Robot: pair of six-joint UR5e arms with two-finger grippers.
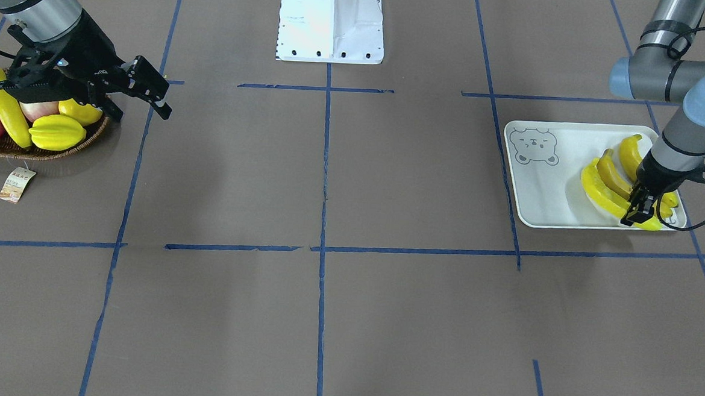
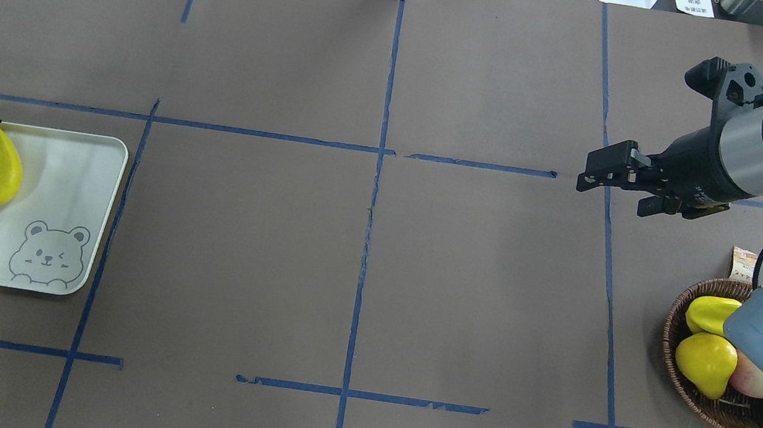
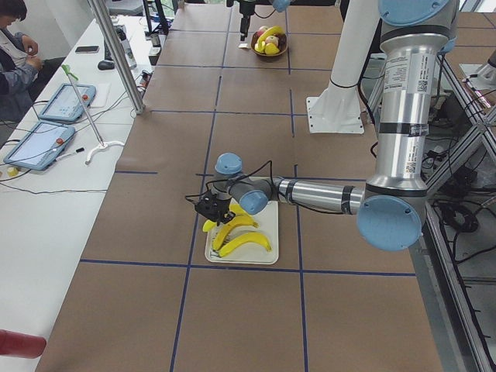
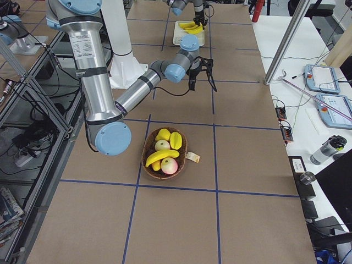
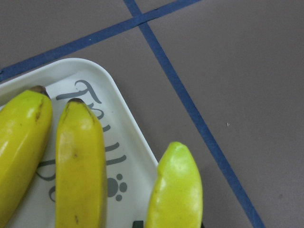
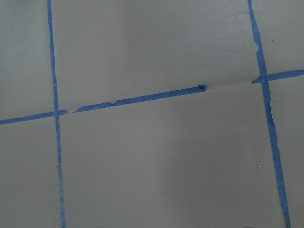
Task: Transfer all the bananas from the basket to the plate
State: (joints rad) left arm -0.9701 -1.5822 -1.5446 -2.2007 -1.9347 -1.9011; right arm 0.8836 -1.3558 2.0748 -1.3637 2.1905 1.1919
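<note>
Bananas (image 1: 601,194): three on plate (image 1: 546,190), directly under left gripper (image 1: 638,216); fingers narrow about one end, gripping or free impossible to tell. Last banana (image 1: 8,113): in basket (image 1: 41,154) among other fruit, behind and below right gripper (image 1: 166,101), back toward its wrist; long axis roughly crosswise to the fingers' pointing. Right fingers wide, holding nothing. Nearer arm by far: right. Probably calls for drawing back and tipping down.
</note>
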